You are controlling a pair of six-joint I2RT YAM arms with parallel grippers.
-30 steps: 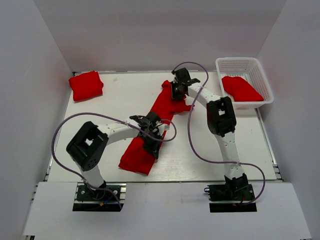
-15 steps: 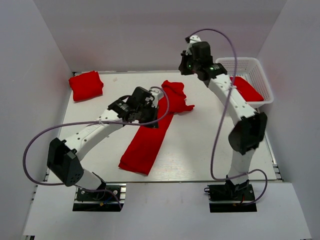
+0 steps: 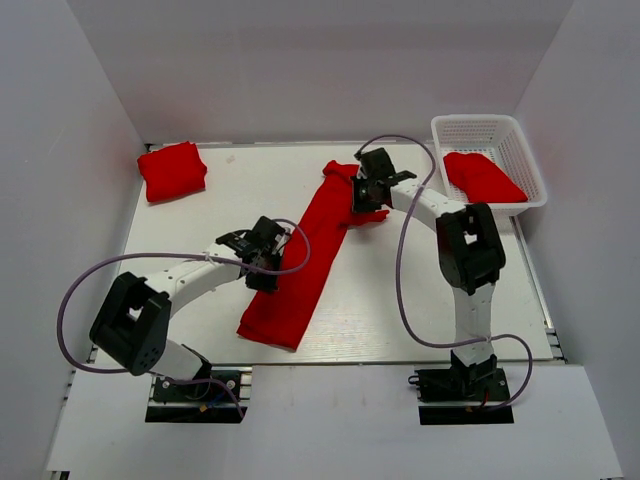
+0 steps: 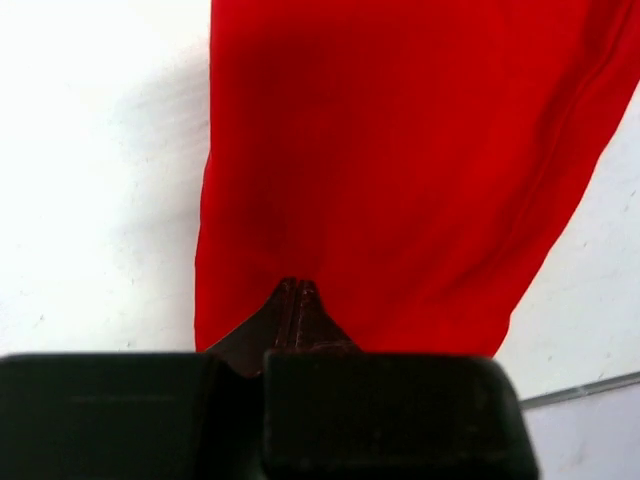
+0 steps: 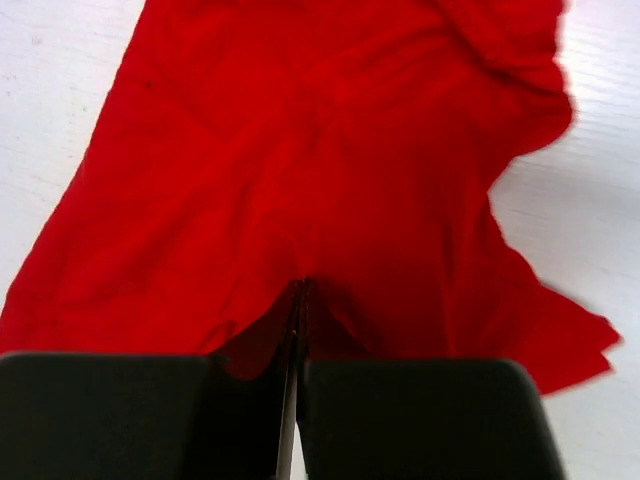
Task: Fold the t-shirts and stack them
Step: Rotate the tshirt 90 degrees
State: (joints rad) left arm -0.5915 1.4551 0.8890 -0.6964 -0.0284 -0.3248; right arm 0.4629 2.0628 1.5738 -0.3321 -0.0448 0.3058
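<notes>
A bright red t-shirt (image 3: 312, 240) lies on the white table as a long narrow strip, running from the back centre to the near left. My left gripper (image 3: 263, 274) is at the strip's left edge, about halfway along. In the left wrist view it (image 4: 297, 287) is shut, with its tips on the cloth (image 4: 400, 150). My right gripper (image 3: 363, 196) is on the strip's far right part. In the right wrist view it (image 5: 302, 286) is shut on the cloth (image 5: 330, 150), and creases run to its tips. A folded red t-shirt (image 3: 172, 170) lies at the back left.
A white lattice basket (image 3: 517, 130) stands at the back right with another red t-shirt (image 3: 483, 177) in it. White walls enclose the table (image 3: 410, 290) on three sides. Purple cables loop from both arms above the table.
The right arm has come down from high at the back onto the shirt's far end. The left gripper has moved nearer and left to the strip's edge. The far end still lies rumpled.
</notes>
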